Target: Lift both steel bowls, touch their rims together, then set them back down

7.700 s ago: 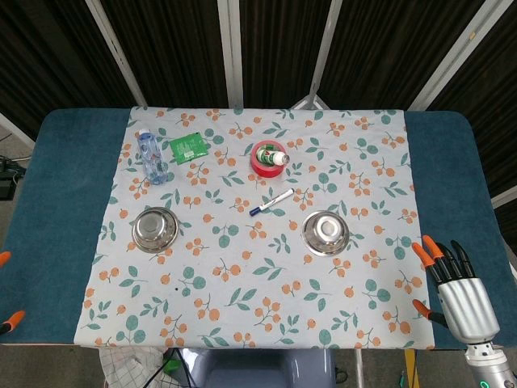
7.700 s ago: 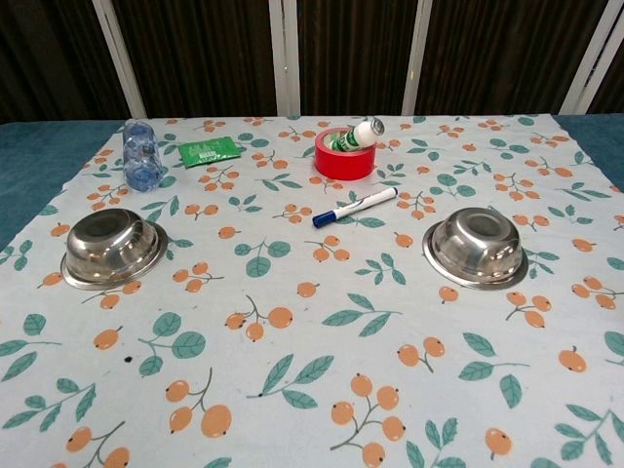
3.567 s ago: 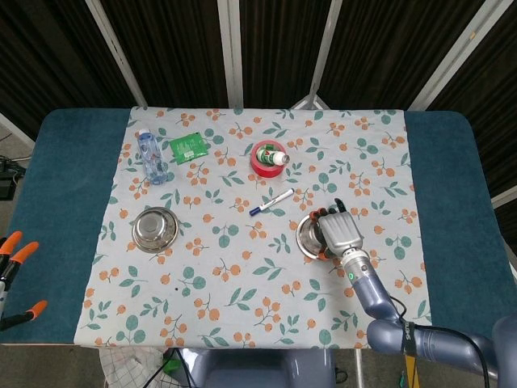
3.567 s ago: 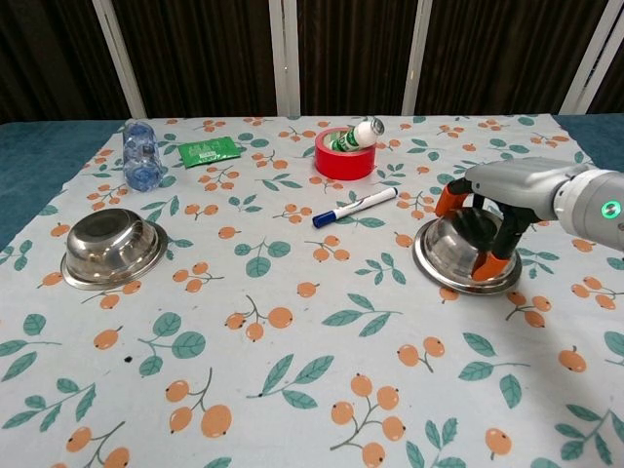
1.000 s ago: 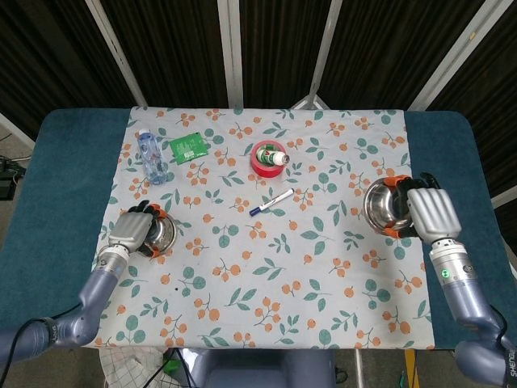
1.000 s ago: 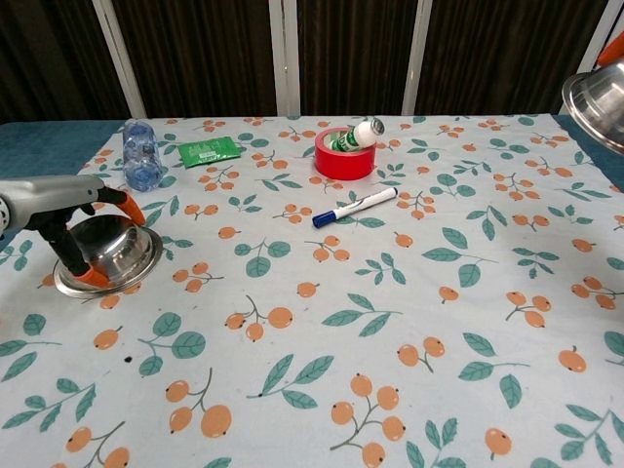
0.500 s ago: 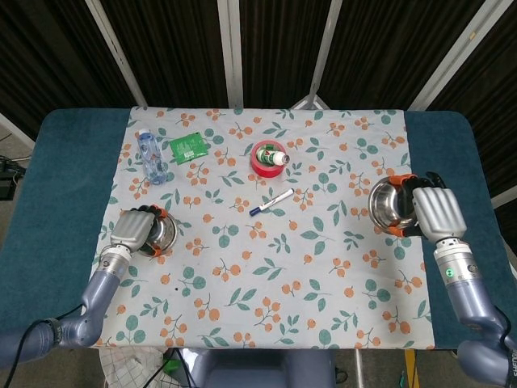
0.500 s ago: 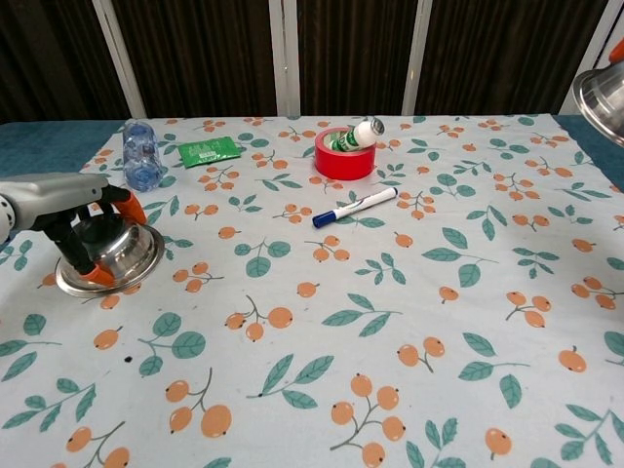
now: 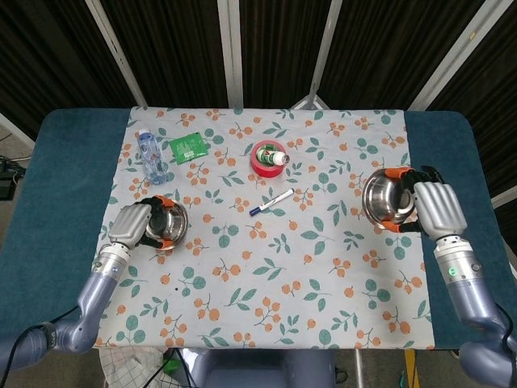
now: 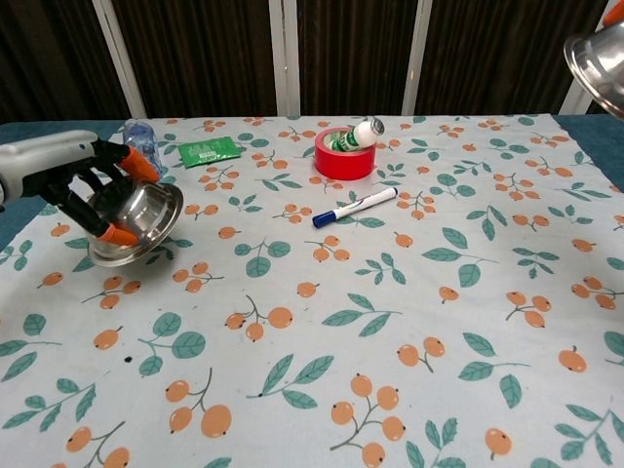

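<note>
Orange-tipped fingers (image 10: 125,164) of the left hand (image 9: 132,224) grasp the left steel bowl (image 10: 136,221), tilted just above the floral tablecloth (image 10: 322,331). The right hand (image 9: 437,207) grasps the right steel bowl (image 9: 386,200), raised high. Behind lie a blue marker (image 10: 354,208), red tape roll (image 10: 343,156) and water bottle (image 9: 151,156).

Blue table (image 9: 56,186) under floral cloth (image 9: 266,267) bearing bottle (image 9: 151,157), packet (image 9: 188,148), tape roll (image 9: 266,162), marker (image 9: 271,201)
</note>
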Motion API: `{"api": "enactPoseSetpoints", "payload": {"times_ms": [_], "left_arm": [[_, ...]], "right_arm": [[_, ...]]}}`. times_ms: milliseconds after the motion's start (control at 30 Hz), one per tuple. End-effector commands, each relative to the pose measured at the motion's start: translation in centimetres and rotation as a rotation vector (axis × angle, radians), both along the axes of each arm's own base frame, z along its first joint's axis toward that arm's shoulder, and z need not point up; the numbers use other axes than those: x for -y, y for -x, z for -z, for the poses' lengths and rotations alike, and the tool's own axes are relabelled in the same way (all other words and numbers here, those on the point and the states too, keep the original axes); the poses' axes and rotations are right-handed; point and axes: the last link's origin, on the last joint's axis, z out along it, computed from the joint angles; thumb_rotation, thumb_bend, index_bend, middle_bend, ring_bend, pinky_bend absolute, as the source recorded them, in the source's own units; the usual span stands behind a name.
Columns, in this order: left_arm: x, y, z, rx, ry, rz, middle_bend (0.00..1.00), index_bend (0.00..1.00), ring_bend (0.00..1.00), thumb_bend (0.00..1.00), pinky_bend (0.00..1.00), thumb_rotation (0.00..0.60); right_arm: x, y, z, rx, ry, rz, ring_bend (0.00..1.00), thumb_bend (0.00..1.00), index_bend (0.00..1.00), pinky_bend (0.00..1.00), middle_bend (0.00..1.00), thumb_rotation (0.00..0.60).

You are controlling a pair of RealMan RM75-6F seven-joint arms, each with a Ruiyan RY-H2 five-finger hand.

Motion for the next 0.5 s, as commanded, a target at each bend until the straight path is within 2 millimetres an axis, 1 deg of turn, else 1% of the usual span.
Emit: {"api": "enactPoseSetpoints", "payload": {"times_ms": [33, 167, 300, 433, 500], "left_arm": [[0.6, -1.7, -2.2, 0.565, 0.028, -0.006, 0.34, 0.46, 0.22, 0.07, 0.37, 0.600], [0.5, -2.6, -3.2, 0.739, 0.028, 0.047, 0.34, 0.46, 0.22, 0.07, 0.37, 0.600], [0.4, -3.2, -3.4, 0.834, 0.010, 0.100, 0.34, 0.47, 0.22, 0.07, 0.37, 0.600], [0.3, -3.9, -3.3, 0.945, -0.001, 0.138, 0.33, 0.47, 0.22, 0.06, 0.37, 0.600], [0.2, -4.4, -3.2, 0.990, -0.011, 0.160, 0.33, 0.47, 0.21, 0.06, 0.37, 0.600]], "right_arm": [[0.3, -2.0, -0.2, 0.299, -0.050, -0.088, 0.38, 0.00, 0.41, 0.13, 0.34, 0.600], [0.9, -2.8, 0.6, 0.509, -0.130, -0.114, 0.38, 0.00, 0.42, 0.13, 0.35, 0.600], [1.5, -3.2, 1.8, 0.664, -0.205, -0.125, 0.38, 0.00, 0.43, 0.13, 0.35, 0.600], [1.8, -3.8, 2.9, 0.774, -0.280, -0.135, 0.38, 0.00, 0.43, 0.13, 0.35, 0.600], [1.9, -4.2, 3.7, 0.792, -0.310, -0.145, 0.38, 0.00, 0.44, 0.13, 0.35, 0.600]]}}
